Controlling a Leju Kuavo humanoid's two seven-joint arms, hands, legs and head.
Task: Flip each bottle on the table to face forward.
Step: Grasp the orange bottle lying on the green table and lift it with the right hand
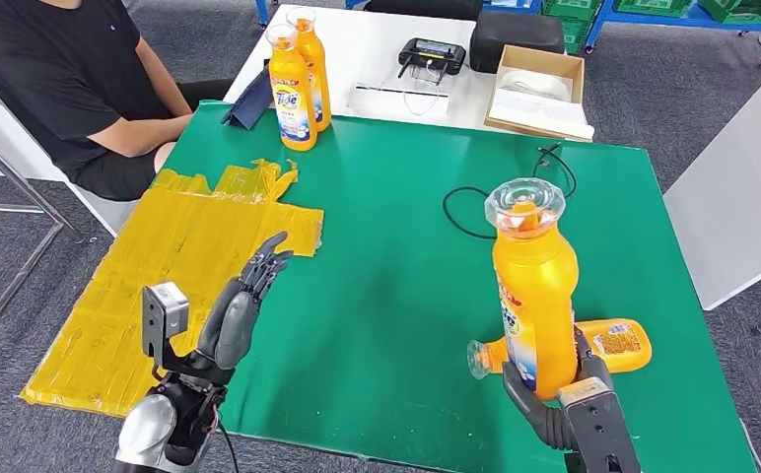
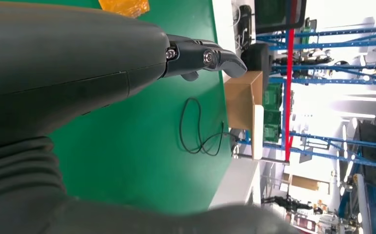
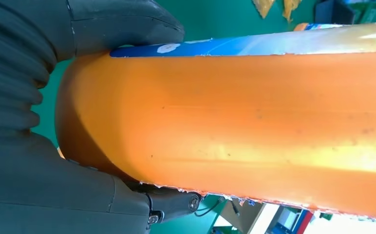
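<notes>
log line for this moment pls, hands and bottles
right hand: grips upright orange plastic detergent bottle | left hand: empty, above green table | second orange bottle: lying behind the held one

right hand gripping orange bottle; green table behind

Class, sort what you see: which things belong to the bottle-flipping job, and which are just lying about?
Job: held bottle, right hand, lying bottle, two standing bottles, left hand.
Lying about: yellow sheet, cable, cardboard box, controller.
</notes>
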